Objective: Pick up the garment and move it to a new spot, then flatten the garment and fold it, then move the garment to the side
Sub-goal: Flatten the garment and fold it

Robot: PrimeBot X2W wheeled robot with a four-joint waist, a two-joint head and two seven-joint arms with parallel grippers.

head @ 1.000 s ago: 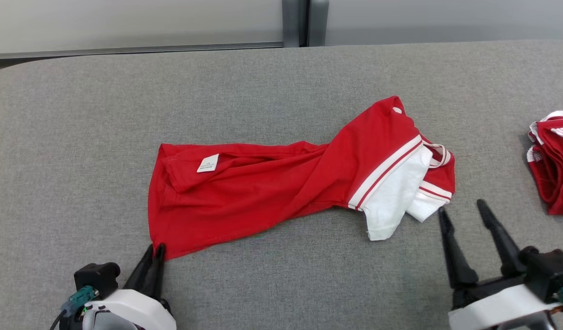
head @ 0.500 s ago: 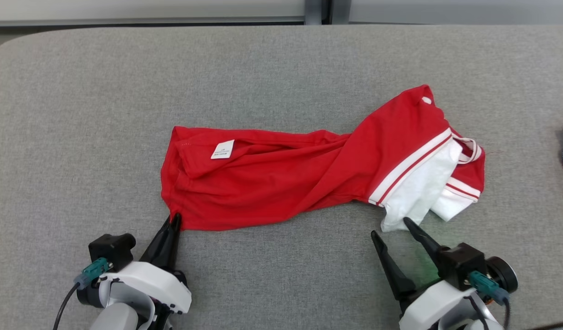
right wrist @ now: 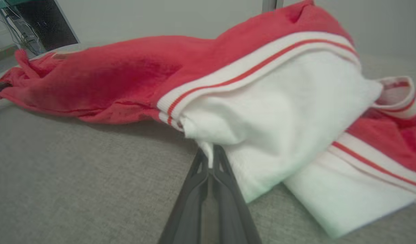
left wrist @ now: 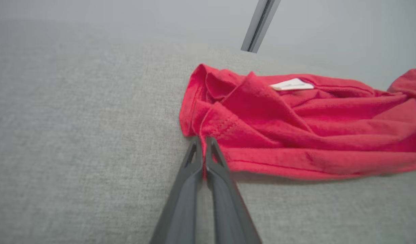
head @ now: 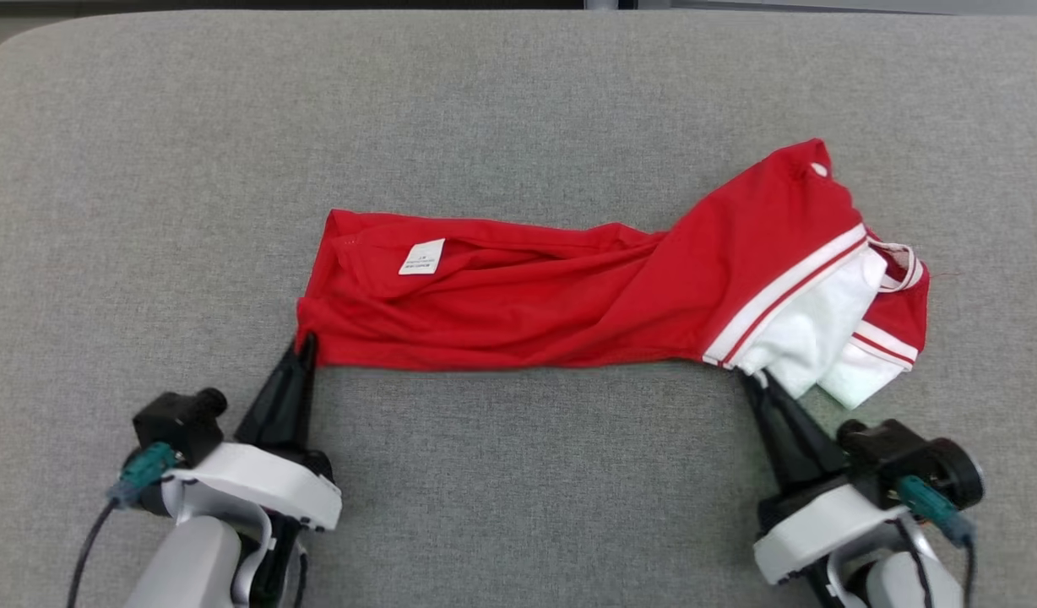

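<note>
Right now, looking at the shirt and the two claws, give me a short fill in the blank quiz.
The left claw pinches a ____ corner of the shirt.
The right claw pinches a ____ part of it.
The tag lies nearer the ____ claw.
Both claws are ____ on the shirt.
Missing words: red; white; left; shut.
</note>
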